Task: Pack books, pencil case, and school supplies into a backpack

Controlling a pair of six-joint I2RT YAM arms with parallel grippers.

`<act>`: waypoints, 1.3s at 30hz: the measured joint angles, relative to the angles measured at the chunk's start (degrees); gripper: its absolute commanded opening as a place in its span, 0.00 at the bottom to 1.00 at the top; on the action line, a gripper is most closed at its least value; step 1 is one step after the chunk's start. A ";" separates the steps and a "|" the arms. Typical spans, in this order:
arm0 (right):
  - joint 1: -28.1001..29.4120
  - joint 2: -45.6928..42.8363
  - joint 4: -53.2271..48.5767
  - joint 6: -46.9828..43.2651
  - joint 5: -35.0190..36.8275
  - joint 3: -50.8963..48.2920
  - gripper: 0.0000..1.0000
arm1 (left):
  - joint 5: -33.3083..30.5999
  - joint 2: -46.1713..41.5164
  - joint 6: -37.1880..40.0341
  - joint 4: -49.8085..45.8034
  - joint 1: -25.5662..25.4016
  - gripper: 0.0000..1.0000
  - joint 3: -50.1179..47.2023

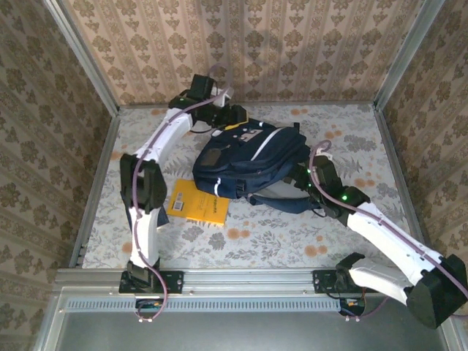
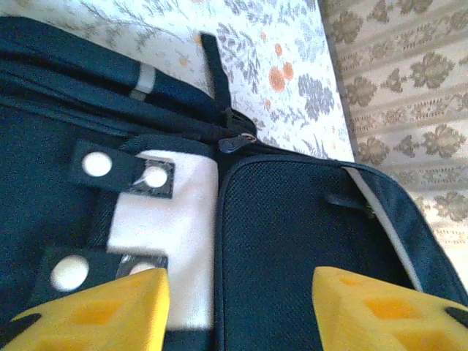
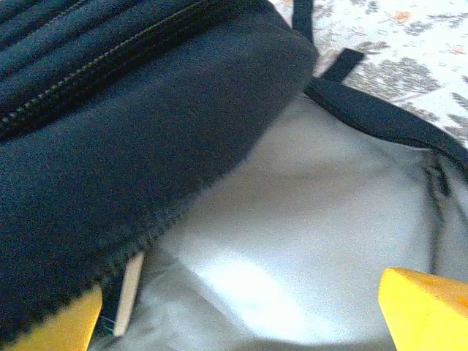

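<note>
Backpack (image 1: 252,157) lies flat w/ yellow book (image 1: 197,203) unpacked, touching its near-left edge; L gripper (image 2: 238,285) spread, empty, over its far top end, R gripper (image 3: 241,292) wide, empty, at its grey-lined mouth, prob. to keep it open.

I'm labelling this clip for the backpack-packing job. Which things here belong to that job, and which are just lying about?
Belongs to the job:
navy backpack
yellow book, lying by it
left gripper and right gripper, both open at the backpack

Just there:
floral table cover
wallpapered walls
metal rail
</note>
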 measured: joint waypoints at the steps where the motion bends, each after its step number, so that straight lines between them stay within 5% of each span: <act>1: -0.87 -0.79 -0.42 0.04 -0.76 -0.59 0.98 | -0.90 -2.91 0.00 0.44 0.22 0.59 -2.25; 10: -10.16 5.46 -2.16 2.82 -17.59 -1.53 0.89 | -7.89 -28.89 -0.44 5.11 1.29 0.64 -20.39; 22: -15.15 5.20 -18.93 14.10 0.59 8.39 0.80 | -18.34 -52.09 -9.25 2.03 3.34 0.93 -53.75; 28: -1.81 6.95 -16.85 1.57 5.31 14.47 0.74 | -22.93 -59.34 -16.65 -1.01 4.33 0.97 -62.64; 35: 11.52 16.46 -10.99 -14.86 -8.59 21.77 0.26 | -24.44 -59.67 -21.86 -1.88 6.43 0.96 -73.29; 39: 18.32 28.72 -9.97 -19.74 -16.26 26.97 0.16 | -25.68 -62.07 -23.32 -2.38 7.52 0.96 -74.88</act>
